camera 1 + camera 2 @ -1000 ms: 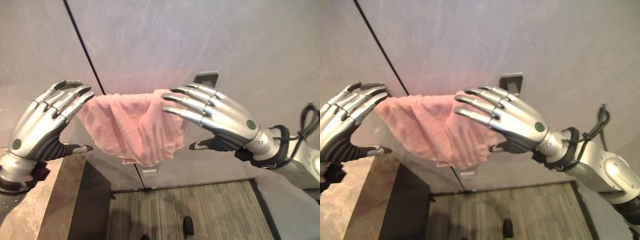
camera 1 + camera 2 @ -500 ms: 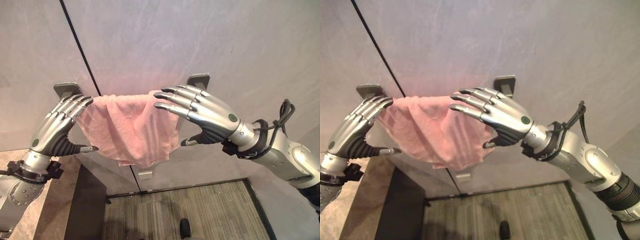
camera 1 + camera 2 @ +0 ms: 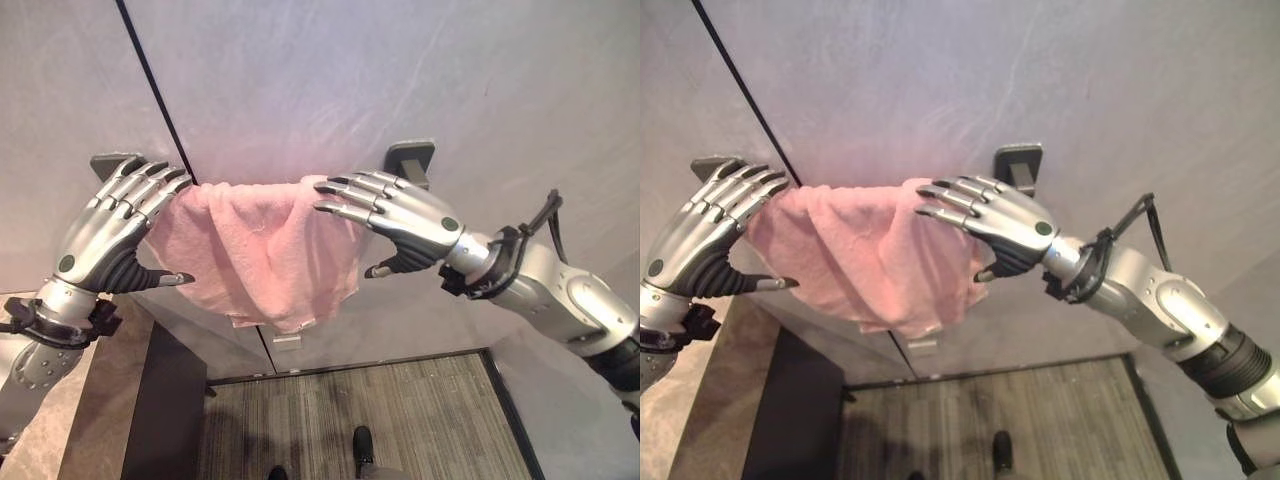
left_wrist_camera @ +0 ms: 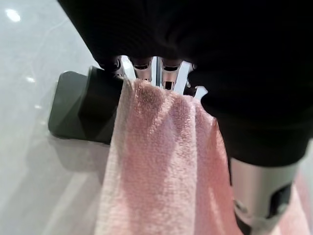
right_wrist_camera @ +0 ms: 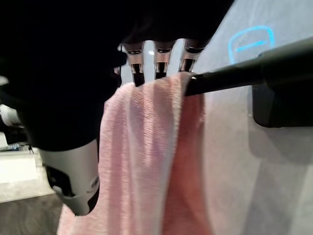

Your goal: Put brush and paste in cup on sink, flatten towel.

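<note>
A pink towel hangs bunched over a dark rail on the wall, between a left bracket and a right bracket. My left hand is at the towel's left end, fingers straight over its top edge by the left bracket, thumb out below. My right hand is at the right end, fingers spread over the towel's top, thumb apart underneath. Both hands are open. The wrist views show the towel draped just under each hand's fingers, and its right edge beside bare rail.
A brown counter with a dark side panel lies at the lower left. Striped carpet floor is below the wall, with a person's shoes at the bottom edge. A black seam runs down the wall.
Both hands have come down a little and still sit at the towel's two ends. The left hand came down by the left bracket. The view shifted slightly.
</note>
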